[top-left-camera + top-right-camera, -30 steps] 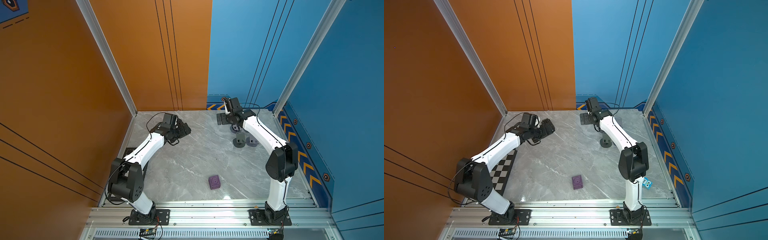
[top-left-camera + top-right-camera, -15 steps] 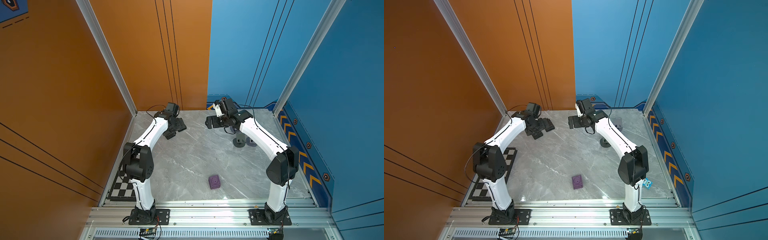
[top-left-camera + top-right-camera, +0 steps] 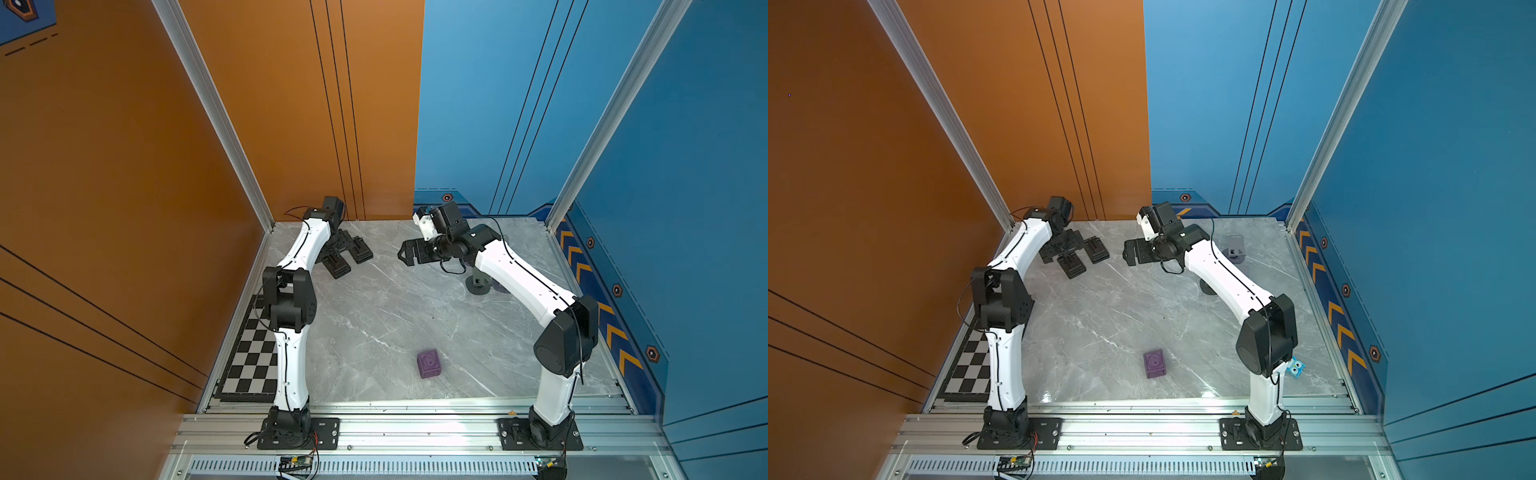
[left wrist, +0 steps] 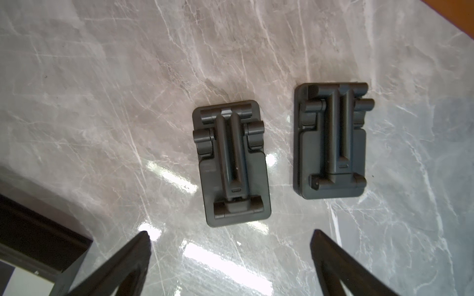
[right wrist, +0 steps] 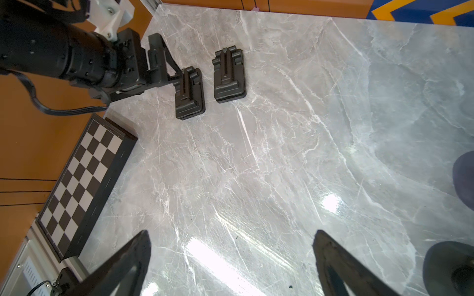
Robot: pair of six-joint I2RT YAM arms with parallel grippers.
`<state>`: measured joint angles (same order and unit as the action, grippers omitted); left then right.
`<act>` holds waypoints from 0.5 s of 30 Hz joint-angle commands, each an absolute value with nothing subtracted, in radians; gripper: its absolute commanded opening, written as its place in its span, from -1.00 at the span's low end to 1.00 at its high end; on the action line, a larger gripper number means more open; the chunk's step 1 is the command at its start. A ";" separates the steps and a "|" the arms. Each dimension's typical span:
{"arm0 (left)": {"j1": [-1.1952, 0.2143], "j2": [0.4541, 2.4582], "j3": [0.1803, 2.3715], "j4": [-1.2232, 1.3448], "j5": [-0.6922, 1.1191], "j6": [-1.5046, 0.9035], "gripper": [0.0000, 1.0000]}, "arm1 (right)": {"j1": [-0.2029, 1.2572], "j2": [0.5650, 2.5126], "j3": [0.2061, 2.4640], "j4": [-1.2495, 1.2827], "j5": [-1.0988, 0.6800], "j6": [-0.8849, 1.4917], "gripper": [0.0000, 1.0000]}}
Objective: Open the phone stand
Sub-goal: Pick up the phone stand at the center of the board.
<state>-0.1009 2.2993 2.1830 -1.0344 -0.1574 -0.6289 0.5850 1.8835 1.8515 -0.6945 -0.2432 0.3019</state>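
though left jaws, spread wide, mask end of 1 folded phone stand (image 5: 190, 102), contact unclear; right jaws spread, empty.

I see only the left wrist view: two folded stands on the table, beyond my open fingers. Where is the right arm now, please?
Observer: The right gripper hovers open and empty. It faces the front stand and the rear stand, apart from both.
Operator: Is there some other object on the table?
Observer: Yes, a purple cube lies near the front edge, far from the stands.
Operator: Anything more?
Observer: In a top view, a small blue toy shows beside the right arm.
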 commanded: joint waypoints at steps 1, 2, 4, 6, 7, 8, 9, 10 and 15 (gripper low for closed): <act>-0.093 2.372 2.262 -1.121 -0.134 -0.642 0.97 | 0.596 1.844 1.850 -0.662 -0.289 0.341 1.00; -0.089 2.387 2.273 -1.121 -0.126 -0.645 0.97 | 0.599 1.842 1.851 -0.660 -0.294 0.344 1.00; -0.079 2.418 2.298 -1.125 -0.115 -0.653 0.98 | 0.605 1.841 1.853 -0.660 -0.298 0.345 1.00; -0.069 2.444 2.323 -1.130 -0.104 -0.667 0.99 | 0.606 1.840 1.847 -0.660 -0.298 0.344 1.00; -0.063 2.457 2.334 -1.133 -0.097 -0.670 0.99 | 0.607 1.841 1.846 -0.660 -0.298 0.345 1.00; -0.061 2.469 2.349 -1.137 -0.095 -0.672 0.99 | 0.606 1.841 1.843 -0.661 -0.297 0.345 1.00; -0.060 2.480 2.362 -1.141 -0.094 -0.672 0.99 | 0.607 1.840 1.842 -0.661 -0.296 0.342 1.00; -0.059 2.494 2.378 -1.146 -0.095 -0.672 0.99 | 0.607 1.840 1.839 -0.662 -0.296 0.339 1.00; -0.052 2.546 2.425 -1.170 -0.092 -0.681 0.98 | 0.601 1.844 1.834 -0.662 -0.294 0.334 1.00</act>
<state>-0.0589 2.5179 2.3905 -1.1191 -0.1120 -0.6621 0.6029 1.8828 1.8500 -0.6704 -0.2855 0.3237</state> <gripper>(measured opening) 0.992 0.998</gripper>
